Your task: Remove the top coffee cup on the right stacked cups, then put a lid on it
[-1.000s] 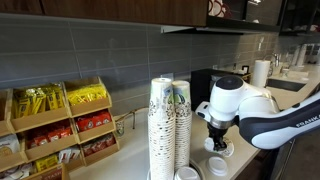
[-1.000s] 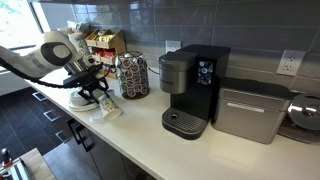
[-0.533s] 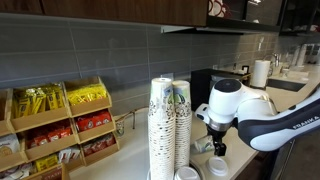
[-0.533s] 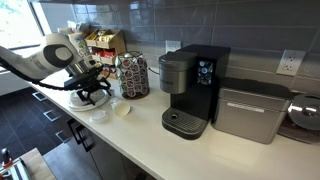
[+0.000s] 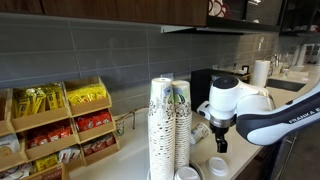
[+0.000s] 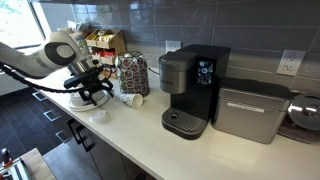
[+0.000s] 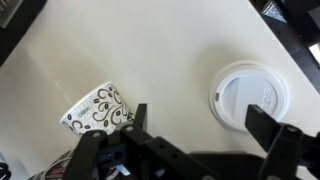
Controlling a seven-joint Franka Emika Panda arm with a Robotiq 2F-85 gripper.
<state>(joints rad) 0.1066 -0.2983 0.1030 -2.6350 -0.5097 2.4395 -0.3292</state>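
Note:
The top coffee cup (image 7: pixel 95 110), a small white cup with dark print, lies on its side on the white counter, just left of my left finger in the wrist view. In an exterior view it lies (image 6: pixel 131 98) beside the pod rack. A round white lid (image 7: pixel 250 95) lies flat on the counter, apart from the cup and partly under my right finger. My gripper (image 7: pixel 207 125) hangs open above the counter with nothing in it (image 6: pixel 92 92) (image 5: pixel 220 140). The right stacked cups (image 5: pixel 181 120) carry a green emblem and stand next to a twin column (image 5: pixel 160 125).
A black coffee machine (image 6: pixel 190 85) and a grey appliance (image 6: pixel 250 110) stand along the tiled wall. A pod rack (image 6: pixel 132 75) stands behind the cup. Wooden snack boxes (image 5: pixel 60 120) sit beside the stacks. Two lids (image 5: pixel 219 166) (image 5: pixel 188 174) lie near the counter's front edge.
My gripper has opened and moved a little sideways. The small cup, already tipped under it a second ago, now lies on its side nearer the pod rack, and the lid lies apart from it.

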